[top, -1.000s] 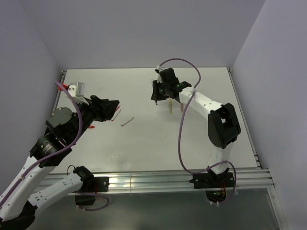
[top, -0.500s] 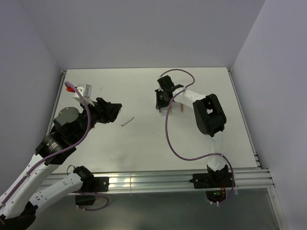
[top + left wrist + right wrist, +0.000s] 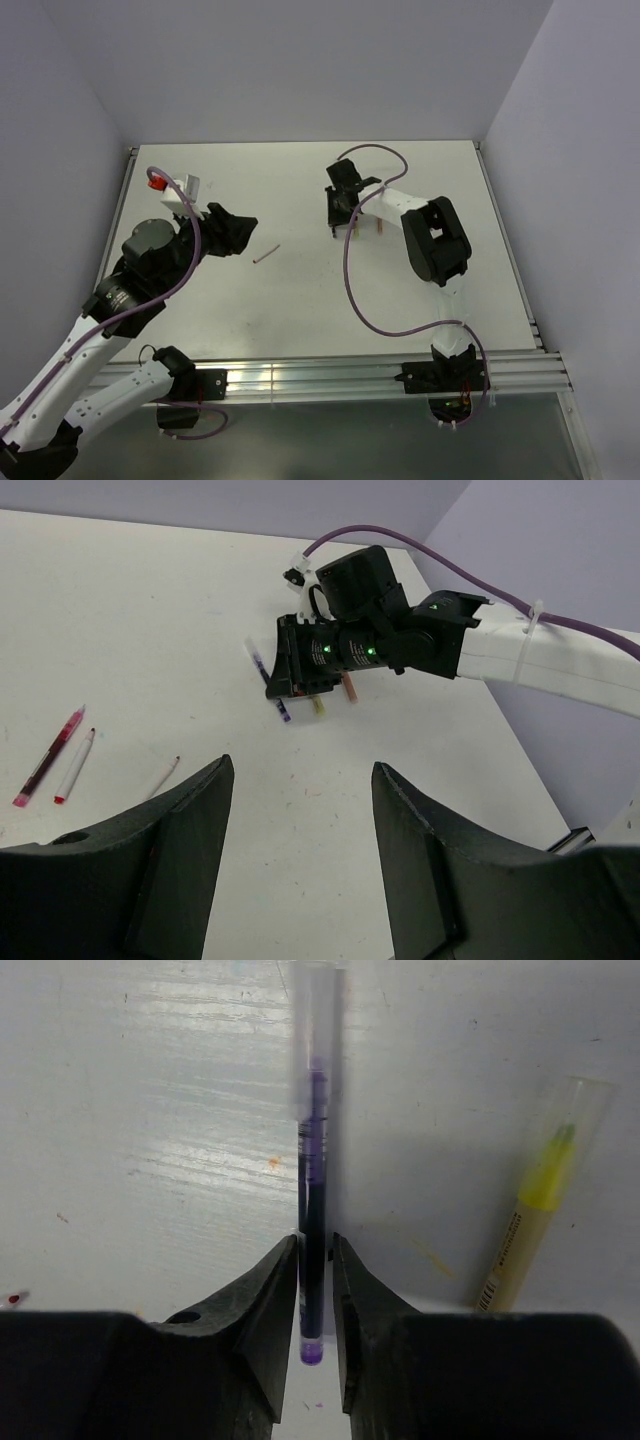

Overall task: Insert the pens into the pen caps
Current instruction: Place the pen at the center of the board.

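Right arm's jaws are down on the bench (image 3: 300,290), straddling a purple pen (image 3: 313,1160) that lies flat with a clear cap (image 3: 312,1030) over its tip. They're barely wider than the barrel, and I honestly can't tell if they're pinching it. A yellow pen (image 3: 540,1200) lies just beside it, and the left arm's jaws hang wide open and empty above the bench, with a red pen (image 3: 48,757) and a white pen (image 3: 75,765) lying below.
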You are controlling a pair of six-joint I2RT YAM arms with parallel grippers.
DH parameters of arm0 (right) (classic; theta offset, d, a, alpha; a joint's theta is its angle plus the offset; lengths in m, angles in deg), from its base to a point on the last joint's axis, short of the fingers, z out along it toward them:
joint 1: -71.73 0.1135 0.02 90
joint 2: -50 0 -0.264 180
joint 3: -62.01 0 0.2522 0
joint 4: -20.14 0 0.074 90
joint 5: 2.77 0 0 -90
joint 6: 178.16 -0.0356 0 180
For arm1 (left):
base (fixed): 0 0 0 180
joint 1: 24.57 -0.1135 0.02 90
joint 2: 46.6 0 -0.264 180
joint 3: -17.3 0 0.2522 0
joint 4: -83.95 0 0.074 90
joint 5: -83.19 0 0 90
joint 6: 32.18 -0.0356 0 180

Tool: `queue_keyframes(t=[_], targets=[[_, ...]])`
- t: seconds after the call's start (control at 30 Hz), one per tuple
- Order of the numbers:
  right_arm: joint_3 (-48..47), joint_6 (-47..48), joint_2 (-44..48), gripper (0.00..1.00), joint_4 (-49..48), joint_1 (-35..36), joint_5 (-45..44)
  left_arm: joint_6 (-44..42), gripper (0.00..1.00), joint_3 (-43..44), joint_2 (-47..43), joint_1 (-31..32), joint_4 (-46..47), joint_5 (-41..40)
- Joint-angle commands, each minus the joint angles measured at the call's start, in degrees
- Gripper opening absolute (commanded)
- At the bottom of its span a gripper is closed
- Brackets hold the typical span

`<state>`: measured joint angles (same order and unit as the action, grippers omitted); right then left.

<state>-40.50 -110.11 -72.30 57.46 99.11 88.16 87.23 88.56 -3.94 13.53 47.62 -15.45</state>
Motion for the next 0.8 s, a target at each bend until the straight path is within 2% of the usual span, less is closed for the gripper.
queue_keyframes(t=[0.0,0.07,0.4,0.77], targets=[[0.86,-1.16,0.4,0.3,1.32,0.66,-3.3,-0.41,0.62,-0.1,0.15,-0.67,2.35,1.44],[1.21,-1.25,0.4,0.33,0.97,0.75,-3.3,-0.4,0.62,-0.01,0.59,-0.93,2.35,1.7],[2.53,-0.9,1.45,0.35,0.53,0.84,-4.01,0.47,0.62,-0.37,2.26,-2.07,2.97,2.23],[1.56,2.0,9.09,0.4,0.53,0.84,-1.19,3.46,0.6,1.31,12.01,-3.04,0.16,-2.16]])
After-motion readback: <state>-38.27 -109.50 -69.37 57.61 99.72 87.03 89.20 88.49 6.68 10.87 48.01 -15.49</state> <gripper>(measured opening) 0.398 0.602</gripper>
